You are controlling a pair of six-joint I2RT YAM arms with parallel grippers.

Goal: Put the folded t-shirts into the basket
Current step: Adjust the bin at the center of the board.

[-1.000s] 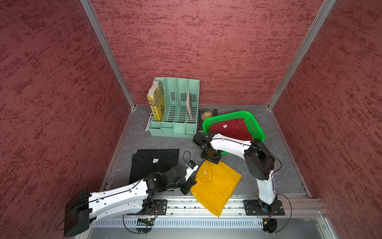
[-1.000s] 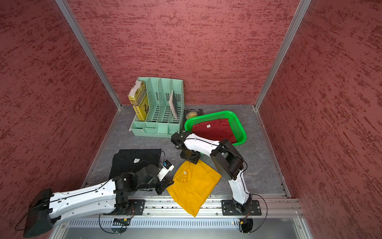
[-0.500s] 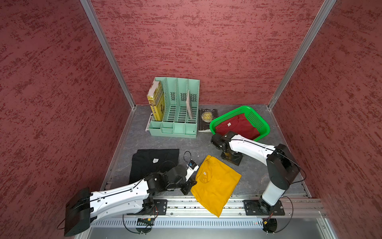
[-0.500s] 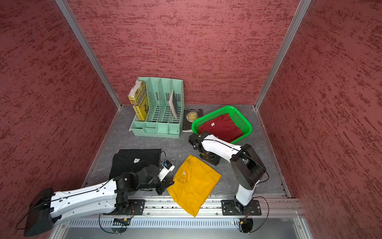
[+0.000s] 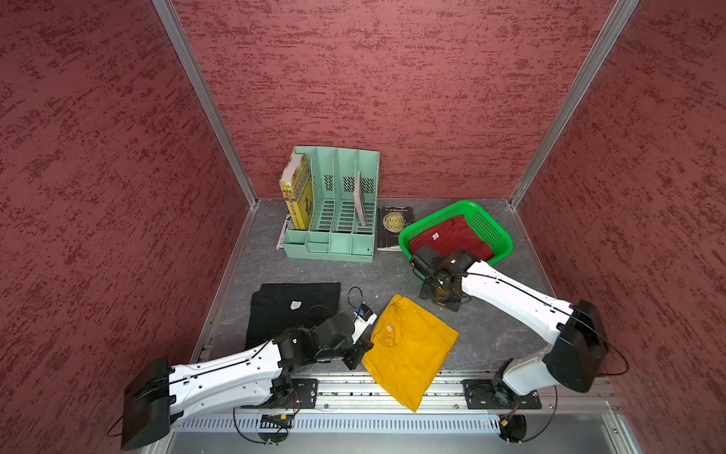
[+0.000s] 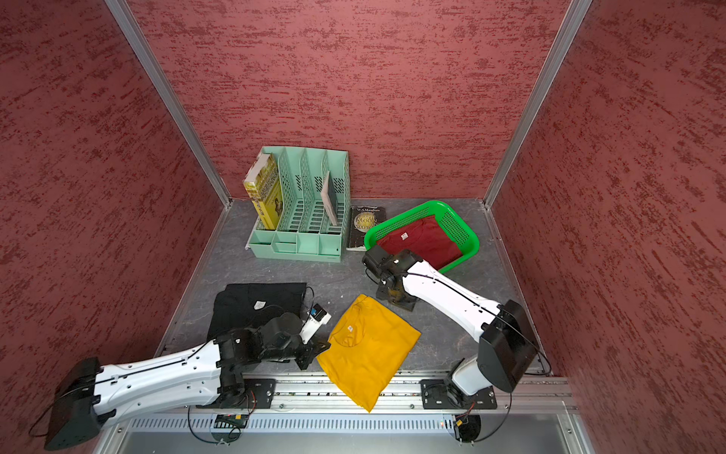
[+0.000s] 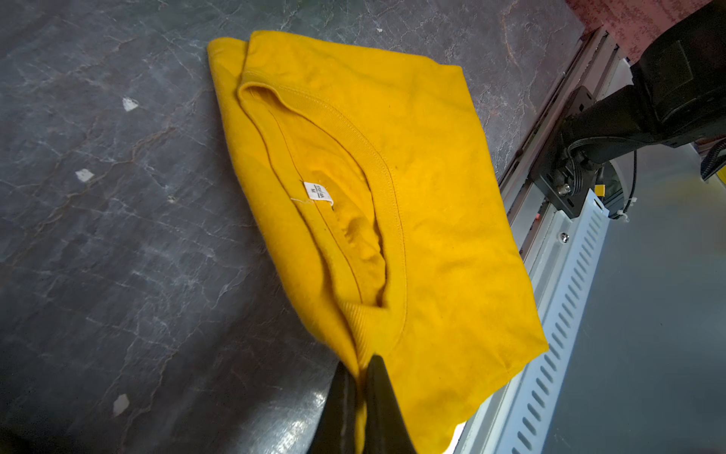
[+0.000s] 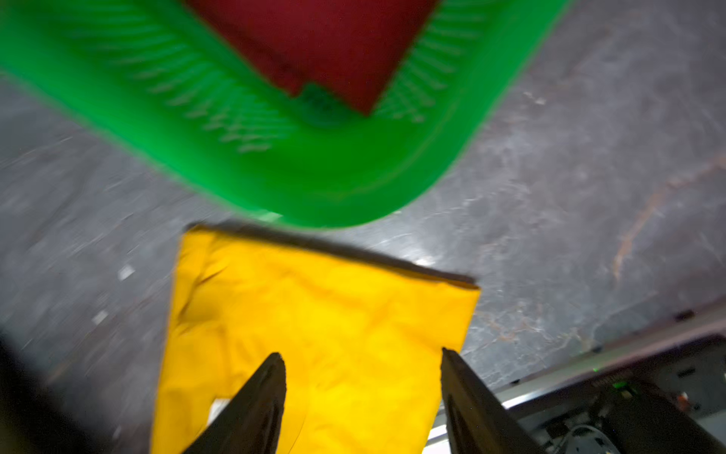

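Left gripper [image 7: 363,363] is clamped on the yellow shirt [image 7: 432,196], pinching the folded edge right at the collar. The rest of that shirt spreads away from its tips, flat on the table, with the far corner hanging over the rail [image 5: 444,393].

Right gripper [image 8: 359,353] stands wide and holds nothing. The same shirt lies under and just ahead of its fingers [image 8: 267,393], and the basket [image 5: 487,228] sits just beyond that, already holding the red shirt [image 5: 455,241]. This wrist view is blurred, so I cannot tell whether the fingers touch the cloth.

As I read it, the step is the right gripper shifting the basket while the left keeps hold of the yellow shirt. A one-corner pinch would probably let the fold sag open, so the right gripper should take the opposite edge through all layers next. Then both should rise level and lay the shirt flat on the red one.

Black shirt [image 5: 290,310] waits beside the left arm, behind its gripper.

Grey, stone-patterned table [image 5: 298,271] looks smooth, so cloth may slide when tugged. An organizer [image 5: 334,220] and a book [image 5: 395,228] stand to the side of the basket, well beyond the left gripper. Red textured walls [image 5: 393,98] close in three sides.
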